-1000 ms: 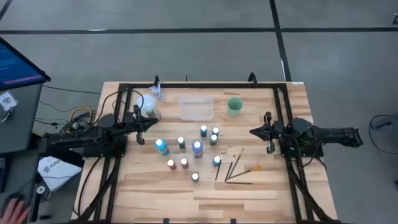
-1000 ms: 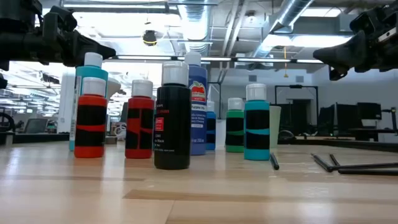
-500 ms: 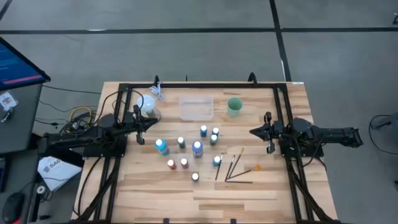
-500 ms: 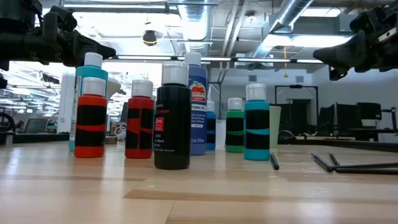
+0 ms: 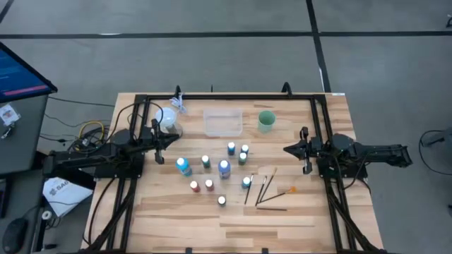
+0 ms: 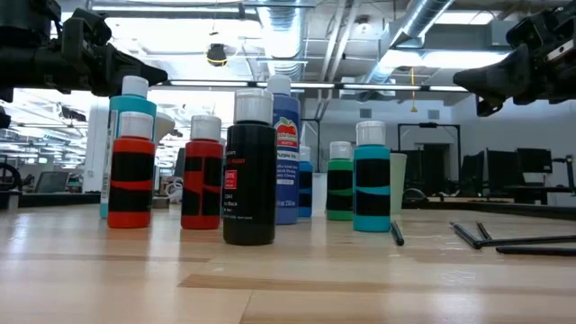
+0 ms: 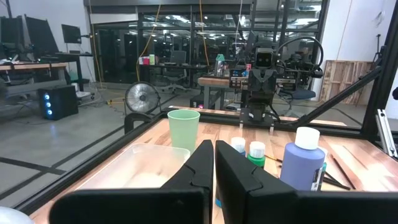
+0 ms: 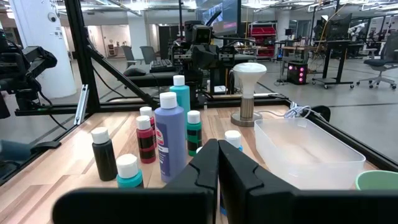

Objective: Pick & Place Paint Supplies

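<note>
Paint bottles [image 5: 224, 167] and all brushes [image 5: 267, 188] but one were recorded unmoved since a second before; no pick had begun. Left gripper [image 5: 176, 139] and right gripper [image 5: 285, 149] were held above the table, jaws together and empty.

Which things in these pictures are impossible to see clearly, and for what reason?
- High view: the brushes are too thin to see in detail, and the bottle labels are too small to read.
- Low view: the black bottle hides part of the blue bottle behind it.
- Right wrist view: the green cup is cut off by the picture's edge.
- Left wrist view: the left end effector covers part of the clear tray.
</note>
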Controlling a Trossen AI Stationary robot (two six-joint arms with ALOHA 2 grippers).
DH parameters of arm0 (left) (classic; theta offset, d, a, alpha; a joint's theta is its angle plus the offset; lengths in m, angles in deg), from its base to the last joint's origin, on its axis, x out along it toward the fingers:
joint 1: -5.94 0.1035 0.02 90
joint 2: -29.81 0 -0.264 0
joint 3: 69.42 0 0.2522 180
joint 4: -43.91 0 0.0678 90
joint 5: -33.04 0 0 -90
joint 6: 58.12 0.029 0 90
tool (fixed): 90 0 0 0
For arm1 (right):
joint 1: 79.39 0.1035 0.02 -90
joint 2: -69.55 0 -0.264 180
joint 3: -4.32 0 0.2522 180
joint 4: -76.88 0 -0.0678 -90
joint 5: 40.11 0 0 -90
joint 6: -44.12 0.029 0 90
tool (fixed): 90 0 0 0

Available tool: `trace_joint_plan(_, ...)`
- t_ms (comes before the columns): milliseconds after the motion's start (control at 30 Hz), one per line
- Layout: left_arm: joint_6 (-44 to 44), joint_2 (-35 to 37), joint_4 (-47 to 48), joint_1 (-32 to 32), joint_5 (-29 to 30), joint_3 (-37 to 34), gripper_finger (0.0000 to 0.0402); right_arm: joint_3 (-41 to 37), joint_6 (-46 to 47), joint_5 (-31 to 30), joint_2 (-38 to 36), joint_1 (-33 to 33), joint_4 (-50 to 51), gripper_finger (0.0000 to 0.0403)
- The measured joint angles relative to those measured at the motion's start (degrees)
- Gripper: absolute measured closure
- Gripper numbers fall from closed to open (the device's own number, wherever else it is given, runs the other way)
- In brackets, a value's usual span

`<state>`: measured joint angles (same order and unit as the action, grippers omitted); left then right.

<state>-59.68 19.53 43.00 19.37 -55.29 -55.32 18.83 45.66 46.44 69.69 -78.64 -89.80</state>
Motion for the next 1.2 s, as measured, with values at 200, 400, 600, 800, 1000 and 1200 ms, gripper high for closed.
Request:
trace_joint_plan(200,0.00,0.00,-0.01,-0.01,0.00,0.01,0.0400,0.02,0.01,0.01,0.00,-0.01,0.01,0.0397)
trace_joint_plan(400,0.00,0.00,0.00,0.01,0.00,0.00,0.0400,0.02,0.01,0.00,0.00,-0.01,0.02,0.0397)
trace_joint_plan(600,0.00,0.00,-0.02,0.01,0.00,0.00,0.0400,0.02,-7.42,0.00,0.00,-0.13,0.02,0.0397)
trace_joint_plan(800,0.00,0.00,-0.06,-0.02,0.00,0.02,0.0400,0.01,-19.90,0.00,0.00,-0.13,0.02,0.0397)
trace_joint_plan(1000,0.00,0.00,-0.32,0.01,0.01,0.02,0.0400,0.02,-20.80,0.00,0.00,-0.16,0.02,0.0397)
trace_joint_plan(1200,0.00,-0.02,-2.42,0.01,0.01,0.01,0.0400,-0.01,-21.04,-0.02,0.00,-0.11,-0.35,0.0397)
